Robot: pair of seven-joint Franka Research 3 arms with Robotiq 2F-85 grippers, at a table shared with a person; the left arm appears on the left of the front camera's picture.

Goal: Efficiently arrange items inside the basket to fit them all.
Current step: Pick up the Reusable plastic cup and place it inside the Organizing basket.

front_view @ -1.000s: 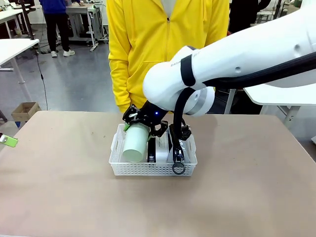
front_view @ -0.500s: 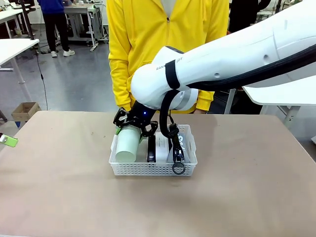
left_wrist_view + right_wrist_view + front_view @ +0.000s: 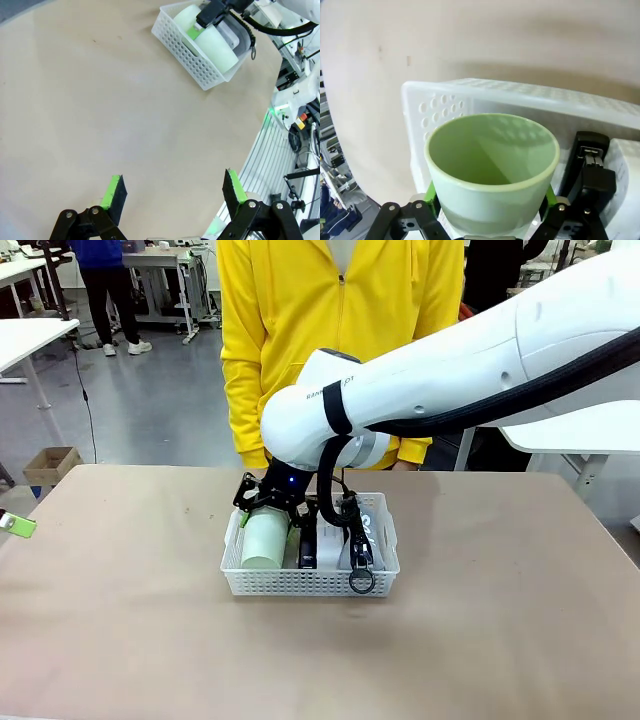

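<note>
right claw (image 3: 268, 502) grips green cup (image 3: 264, 540) in the basket's (image 3: 300, 583) left end.

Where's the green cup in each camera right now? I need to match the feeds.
Front view: cup lies in the basket's left end, held by the right gripper.
Left wrist view: cup at top right, inside the basket.
Right wrist view: cup at bottom centre, mouth facing the camera, between the pads.
Shared landmark: the white basket.
</note>
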